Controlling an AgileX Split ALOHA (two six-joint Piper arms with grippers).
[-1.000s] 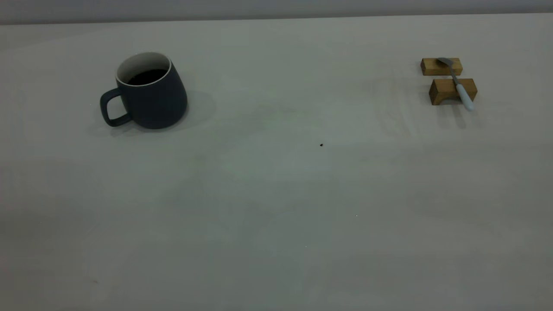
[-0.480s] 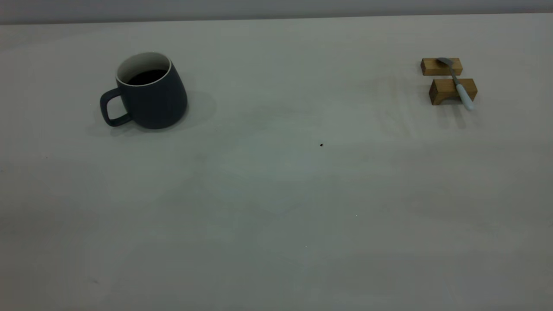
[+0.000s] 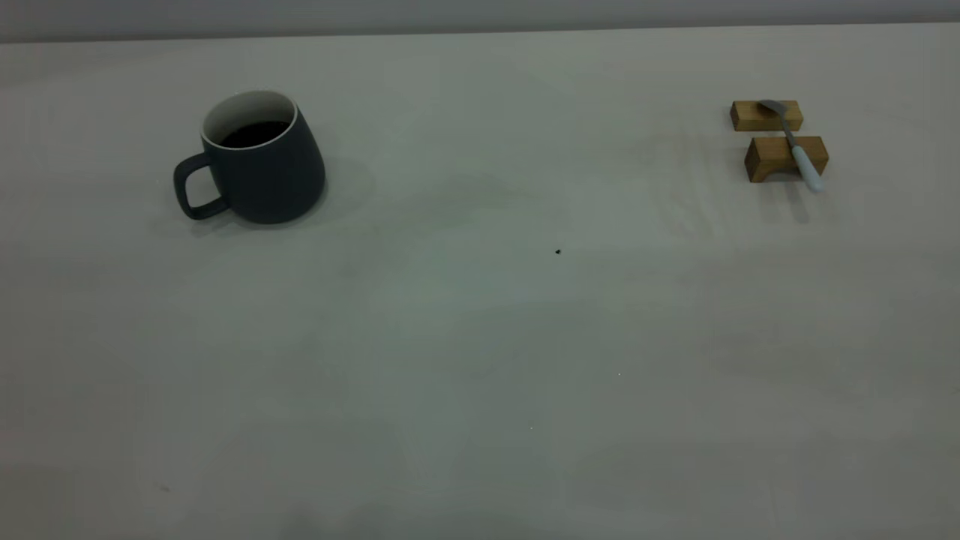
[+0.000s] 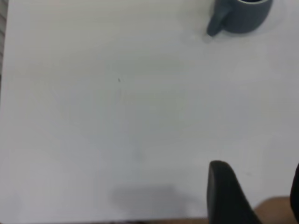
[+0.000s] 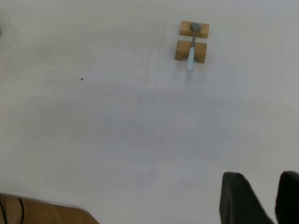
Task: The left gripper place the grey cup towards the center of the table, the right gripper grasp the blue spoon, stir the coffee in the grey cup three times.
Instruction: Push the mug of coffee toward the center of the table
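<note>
The grey cup (image 3: 259,161) stands upright at the left of the table (image 3: 480,337), its handle pointing left and dark coffee (image 3: 255,133) inside. The blue spoon (image 3: 796,146) lies across two wooden blocks at the far right, with its pale handle towards the front. Neither arm shows in the exterior view. In the left wrist view my left gripper (image 4: 261,189) hangs open and empty, far from the cup (image 4: 243,16). In the right wrist view my right gripper (image 5: 266,196) holds nothing between its parted fingers and is well away from the spoon (image 5: 190,58).
The two wooden blocks (image 3: 766,116) (image 3: 772,159) carry the spoon. A tiny dark speck (image 3: 558,252) marks the table's middle. The table's near edge shows in both wrist views, with brown floor (image 5: 42,212) beyond it.
</note>
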